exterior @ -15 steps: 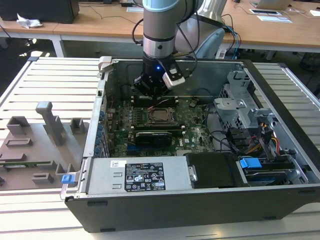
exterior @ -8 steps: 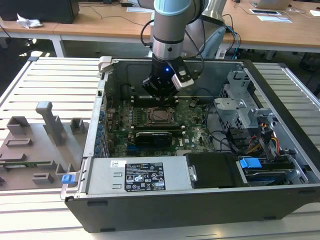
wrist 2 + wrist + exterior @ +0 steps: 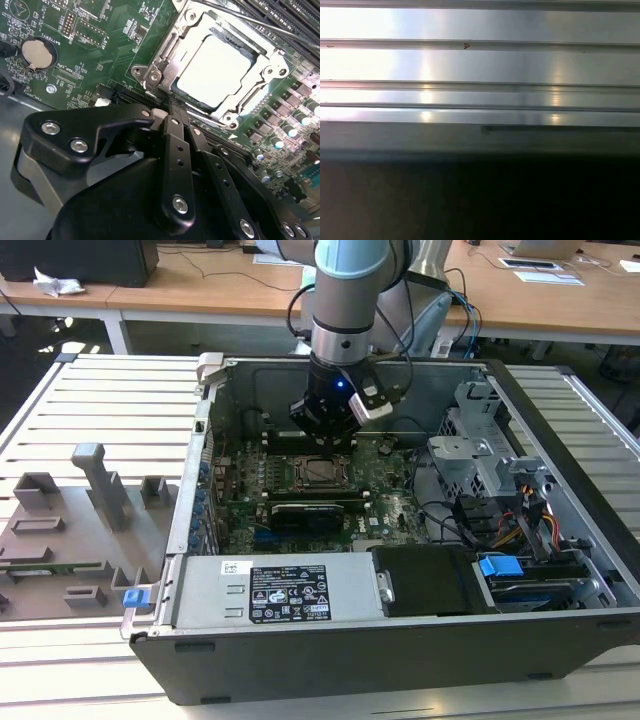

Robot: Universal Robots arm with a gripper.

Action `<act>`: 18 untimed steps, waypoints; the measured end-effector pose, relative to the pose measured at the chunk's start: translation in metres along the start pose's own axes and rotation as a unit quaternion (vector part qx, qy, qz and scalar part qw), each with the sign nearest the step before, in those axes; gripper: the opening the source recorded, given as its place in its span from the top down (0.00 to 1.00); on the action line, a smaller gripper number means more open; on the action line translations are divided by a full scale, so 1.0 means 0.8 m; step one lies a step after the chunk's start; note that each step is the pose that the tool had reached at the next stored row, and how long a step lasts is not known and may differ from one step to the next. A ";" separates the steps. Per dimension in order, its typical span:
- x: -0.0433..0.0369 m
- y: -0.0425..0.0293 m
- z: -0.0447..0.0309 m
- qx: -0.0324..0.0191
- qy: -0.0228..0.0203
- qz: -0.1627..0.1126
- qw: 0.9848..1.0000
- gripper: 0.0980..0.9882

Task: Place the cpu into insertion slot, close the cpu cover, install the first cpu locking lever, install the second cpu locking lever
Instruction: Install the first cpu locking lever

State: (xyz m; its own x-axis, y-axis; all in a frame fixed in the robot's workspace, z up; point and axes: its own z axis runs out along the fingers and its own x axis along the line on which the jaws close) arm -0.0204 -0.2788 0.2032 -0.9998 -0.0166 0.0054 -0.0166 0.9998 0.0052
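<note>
- While I hang inside the open computer case [image 3: 400, 660], its far wall stands close behind my gripper. The way up and out is open.
- Across the motherboard [image 3: 100, 60], the bare green stretch towards the coin cell [image 3: 36, 54] is low and flat. The memory slots [image 3: 292, 15] crowd the far side of the socket.
- At the insertion slot [image 3: 322, 472], the placing looks done, as I judge it, and the work now stands at the cover and levers.
- Lying flat, the cpu cover [image 3: 165, 70] frames the chip in its window.
- Seated square in the slot under that frame, the cpu [image 3: 212, 70] shows its pale metal top.
- Beyond the socket, one thin locking lever [image 3: 260, 22] runs slantwise. I cannot tell whether it is latched.
- As for my gripper [image 3: 167, 107], its fingers are drawn together with nothing between them, tips just beside the cover's near tab. Lever work would call for a short, steady push, since small parts crowd every edge.
</note>
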 end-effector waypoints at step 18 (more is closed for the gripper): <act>-0.004 -0.0545 -0.0117 -0.001 0.000 0.000 1.000 0.99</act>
State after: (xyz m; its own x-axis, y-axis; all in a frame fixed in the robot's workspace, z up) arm -0.0165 -0.3224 0.2123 -0.9998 -0.0166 0.0054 -0.0165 0.9998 0.0066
